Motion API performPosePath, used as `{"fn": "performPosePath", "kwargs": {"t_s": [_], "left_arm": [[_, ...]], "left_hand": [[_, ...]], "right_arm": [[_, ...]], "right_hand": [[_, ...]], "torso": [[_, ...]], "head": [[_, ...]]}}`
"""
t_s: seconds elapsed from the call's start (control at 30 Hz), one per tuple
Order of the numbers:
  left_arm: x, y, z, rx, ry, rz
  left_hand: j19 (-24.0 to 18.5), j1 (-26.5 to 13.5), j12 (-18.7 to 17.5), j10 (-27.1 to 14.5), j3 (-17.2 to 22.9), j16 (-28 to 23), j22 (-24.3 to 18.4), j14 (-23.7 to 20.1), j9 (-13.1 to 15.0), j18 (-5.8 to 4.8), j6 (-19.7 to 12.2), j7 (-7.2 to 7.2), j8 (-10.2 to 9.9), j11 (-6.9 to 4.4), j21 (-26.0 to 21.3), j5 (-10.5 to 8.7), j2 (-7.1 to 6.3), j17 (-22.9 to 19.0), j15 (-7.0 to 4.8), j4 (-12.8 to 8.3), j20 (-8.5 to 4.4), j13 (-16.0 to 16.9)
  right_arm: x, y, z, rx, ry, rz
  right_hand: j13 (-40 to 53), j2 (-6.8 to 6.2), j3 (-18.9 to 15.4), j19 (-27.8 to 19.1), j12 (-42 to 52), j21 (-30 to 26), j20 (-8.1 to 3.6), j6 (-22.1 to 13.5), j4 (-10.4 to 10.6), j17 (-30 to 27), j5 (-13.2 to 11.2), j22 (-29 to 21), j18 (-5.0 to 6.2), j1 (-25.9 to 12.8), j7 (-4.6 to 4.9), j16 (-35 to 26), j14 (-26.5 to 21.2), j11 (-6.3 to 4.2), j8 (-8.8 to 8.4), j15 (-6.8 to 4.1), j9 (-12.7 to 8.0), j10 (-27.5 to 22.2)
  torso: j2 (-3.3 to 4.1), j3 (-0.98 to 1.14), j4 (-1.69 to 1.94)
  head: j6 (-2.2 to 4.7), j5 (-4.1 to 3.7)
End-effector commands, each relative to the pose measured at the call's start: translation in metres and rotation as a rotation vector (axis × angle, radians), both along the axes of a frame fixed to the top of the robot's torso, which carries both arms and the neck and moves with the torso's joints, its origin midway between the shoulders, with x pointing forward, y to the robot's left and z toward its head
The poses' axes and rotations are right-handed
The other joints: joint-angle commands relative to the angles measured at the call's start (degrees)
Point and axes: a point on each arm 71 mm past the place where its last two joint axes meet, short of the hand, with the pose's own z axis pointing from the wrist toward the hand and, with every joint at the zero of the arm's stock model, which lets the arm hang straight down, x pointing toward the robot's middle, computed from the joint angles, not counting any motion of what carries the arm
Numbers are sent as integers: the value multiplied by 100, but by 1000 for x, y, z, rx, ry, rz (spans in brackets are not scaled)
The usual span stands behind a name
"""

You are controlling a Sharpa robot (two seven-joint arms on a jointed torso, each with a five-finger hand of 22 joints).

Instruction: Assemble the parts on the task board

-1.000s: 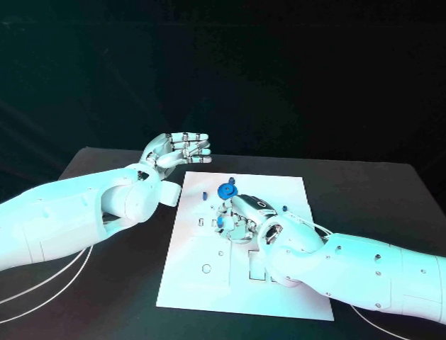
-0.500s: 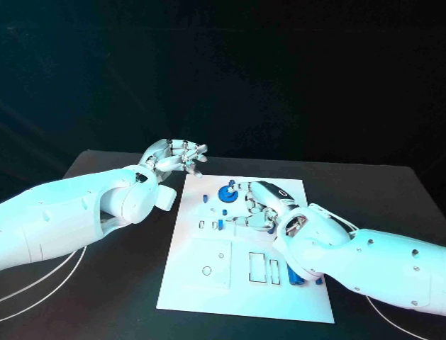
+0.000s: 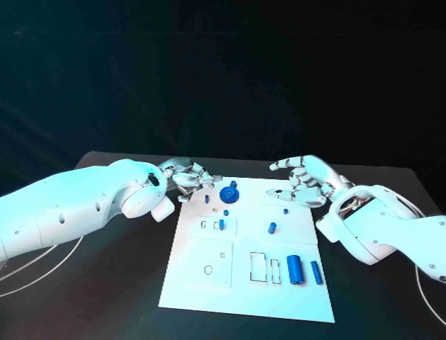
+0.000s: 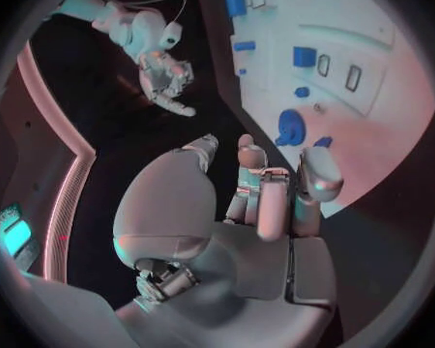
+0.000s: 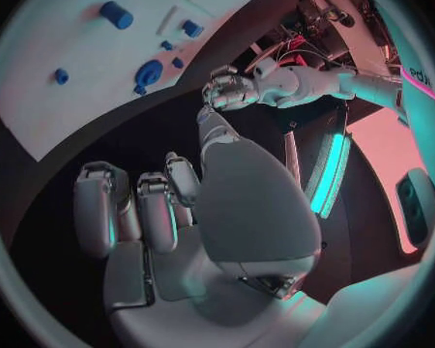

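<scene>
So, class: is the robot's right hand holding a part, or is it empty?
Empty. The right hand hovers beside the white board, fingers curled around nothing; its wrist view shows a bare palm.

i see the black table [image 3: 386,191] carrying the white task board [image 3: 238,287] at its middle; thin white cables [image 3: 39,273] trail along its left side.

open above the task board [image 3: 248,276]; flanked at its far corners by left robot hand [image 3: 185,177] and right robot hand [image 3: 303,180].
</scene>
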Motion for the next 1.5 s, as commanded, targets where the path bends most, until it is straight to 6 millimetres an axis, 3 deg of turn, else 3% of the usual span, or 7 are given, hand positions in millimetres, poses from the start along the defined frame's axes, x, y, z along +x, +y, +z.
{"fn": "performPosePath", "kwargs": {"t_s": [0.03,0.2,0.4,0.57,0.67,1.0,1.5], "left_arm": [[-3,-1,-12,316,109,-95],[2,-13,-12,402,128,-137],[7,-29,-12,458,142,-190],[7,-39,-12,487,162,-244],[6,-45,-13,507,170,-276],[3,-53,-18,576,195,-348],[3,-61,-22,589,196,-361]], "left_hand": [[104,-83,127,108,-50,79,178,497,61,-80,-3,-42,48,-32,100,-3,13,1205,-55,-2,-35,172],[0,-179,-339,-383,-114,-64,-18,380,106,-44,-164,2,-1,5,19,-7,63,876,-36,-1,-39,-496],[-140,-122,-1064,-1005,-163,-346,-737,228,170,78,-372,74,-119,63,-392,-15,197,436,-7,-8,-32,-1395],[360,-43,-749,-656,-146,-44,92,443,186,-87,-379,77,-175,61,6,-10,273,1027,-7,-10,-39,-934],[525,-76,-208,-164,-184,88,434,526,235,-151,-258,40,-138,29,182,-14,292,1283,-27,-6,-37,-178],[551,-256,762,628,-334,146,534,562,430,-165,-144,-49,-19,-49,241,-44,362,1398,-91,-5,-71,1234],[556,-333,811,606,-419,152,560,565,553,-170,-138,-69,60,-65,253,-54,376,1410,-106,1,-84,1281]], "right_arm": [[5,-11,1,75,74,-17],[13,-27,4,71,80,-59],[20,-37,6,60,81,-85],[21,-39,6,53,85,-91],[22,-40,5,49,89,-93],[23,-42,5,40,94,-99],[24,-42,4,34,102,-101]], "right_hand": [[-9,71,51,-13,-23,-36,-4,50,-8,989,111,821,104,18,76,-36,480,-7,29,20,1,-46],[-13,84,81,-12,-19,-38,-9,115,-12,979,200,822,104,29,69,-41,478,-14,39,14,10,-48],[-18,84,91,-20,-21,-54,-11,148,-15,961,225,814,107,36,67,-47,474,-16,43,12,18,-52],[-18,84,91,-20,-21,-54,-11,148,-15,961,225,814,107,36,67,-47,474,-16,43,12,18,-52],[-21,86,97,-28,-22,-68,-12,170,-15,951,235,805,111,39,66,-50,471,-17,47,11,24,-54],[-23,87,100,-28,-23,-69,-13,216,-15,945,241,805,111,39,64,-52,470,-18,55,10,38,-55],[-20,87,104,-31,-19,-76,-14,262,-13,937,246,801,112,35,61,-55,467,-20,66,9,51,-51]], "torso": [[-19,18,-25],[-16,25,5],[-8,17,-13],[-6,19,-16],[-10,17,-14],[-10,16,1],[-7,19,-7]], "head": [[-12,9],[-35,-10],[-15,-26],[-47,-18],[-74,-24],[-129,-10],[-170,-12]]}}
